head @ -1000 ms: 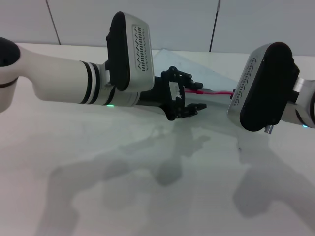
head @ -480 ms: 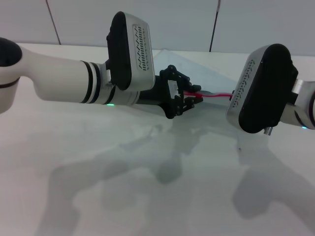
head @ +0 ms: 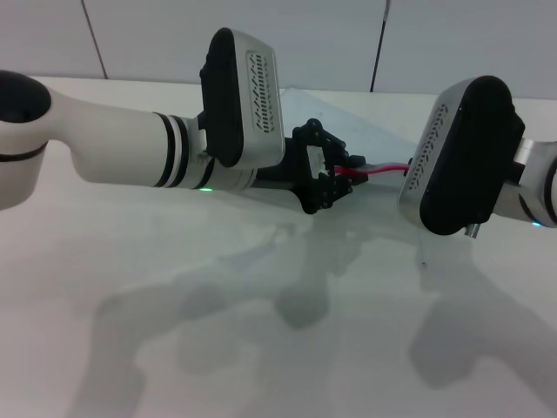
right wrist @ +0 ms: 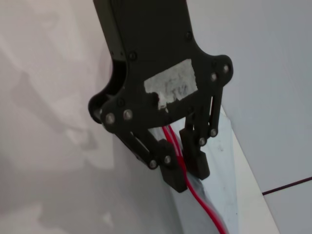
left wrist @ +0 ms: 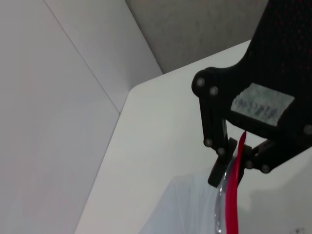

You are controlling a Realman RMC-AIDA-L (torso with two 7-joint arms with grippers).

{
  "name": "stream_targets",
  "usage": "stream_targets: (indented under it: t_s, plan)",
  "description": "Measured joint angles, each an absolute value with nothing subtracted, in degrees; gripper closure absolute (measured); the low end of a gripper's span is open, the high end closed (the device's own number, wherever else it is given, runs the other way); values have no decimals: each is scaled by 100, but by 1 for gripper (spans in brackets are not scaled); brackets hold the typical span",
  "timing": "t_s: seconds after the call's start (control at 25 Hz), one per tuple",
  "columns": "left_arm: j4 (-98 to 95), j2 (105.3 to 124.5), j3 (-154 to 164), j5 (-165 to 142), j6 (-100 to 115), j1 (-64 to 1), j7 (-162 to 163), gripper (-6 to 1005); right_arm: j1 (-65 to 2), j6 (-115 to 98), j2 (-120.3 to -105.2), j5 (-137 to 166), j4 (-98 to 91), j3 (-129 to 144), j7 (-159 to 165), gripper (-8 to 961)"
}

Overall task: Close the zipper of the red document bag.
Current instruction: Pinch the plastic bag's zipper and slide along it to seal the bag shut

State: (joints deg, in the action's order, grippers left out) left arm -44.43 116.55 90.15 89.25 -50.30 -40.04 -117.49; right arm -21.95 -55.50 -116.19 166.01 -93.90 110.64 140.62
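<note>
The red document bag [head: 365, 131] is held up by its red edge over the back of the white table, pale and translucent. Its zipper [head: 376, 169] shows as a thin red strip between my two arms. My left gripper [head: 332, 179] reaches in from the left and is shut on the zipper. In the left wrist view its black fingers [left wrist: 217, 171] pinch the red zipper [left wrist: 235, 192] above the clear bag [left wrist: 185, 207]. My right gripper [right wrist: 189, 174] is shut on the bag's red edge [right wrist: 204, 207]. The right wrist housing hides it in the head view.
The right arm's large black and silver wrist housing [head: 461, 157] stands at the right. The white table [head: 261, 331] stretches in front, crossed by arm shadows. A grey panelled wall [head: 331, 39] rises behind the table's back edge.
My left gripper's fingers have shut on the red strip, and the left arm has shifted right toward the right arm. The right arm has barely moved.
</note>
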Motion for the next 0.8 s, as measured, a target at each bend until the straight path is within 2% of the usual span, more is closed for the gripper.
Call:
stream_targets:
  t_s: [0.24, 0.8]
  plan:
    - [-4427, 11655, 9017, 8955, -5020, -4021, -11751, 829, -2204, -5550, -11619, 16603, -9420, 11066, 14062, 907]
    - [-4347, 11654, 9017, 8958, -4952, -4019, -11743, 920, -2197, -5609, -11613, 16602, -9539, 11065, 14056, 907]
